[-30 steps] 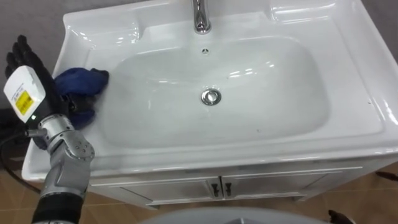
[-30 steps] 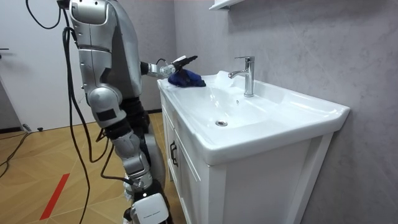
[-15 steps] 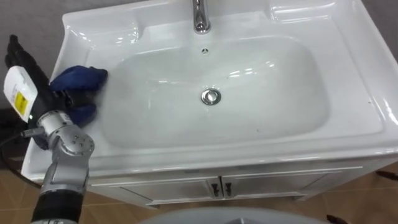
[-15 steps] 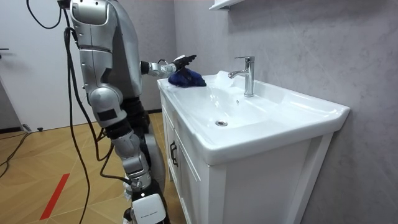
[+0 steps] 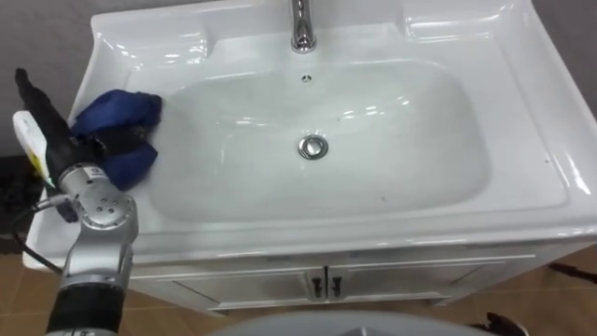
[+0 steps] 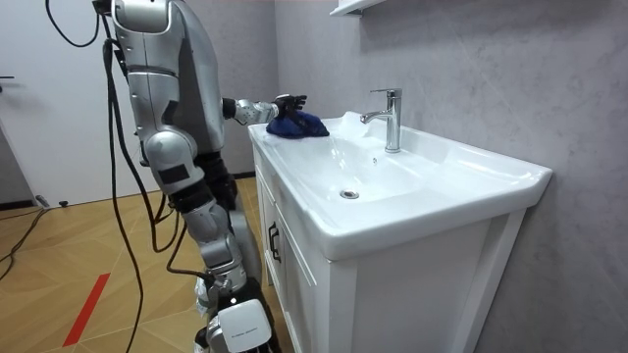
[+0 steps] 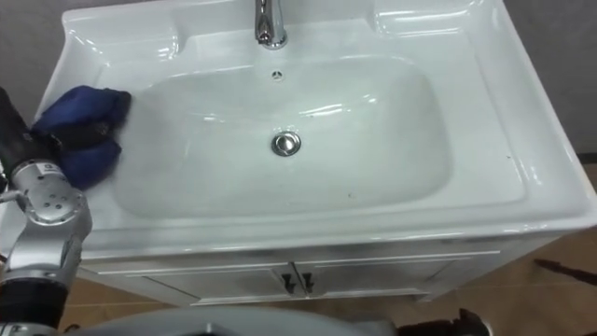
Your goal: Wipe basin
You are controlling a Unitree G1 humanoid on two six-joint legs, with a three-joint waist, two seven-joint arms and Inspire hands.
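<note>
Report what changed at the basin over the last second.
The left hand turned, its fingers still raised and open, by the blue cloth on the left rim of the basin. The cloth stayed where it lay; tap and drain unchanged.

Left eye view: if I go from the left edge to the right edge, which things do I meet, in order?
left hand → blue cloth → drain → basin's right rim
</note>
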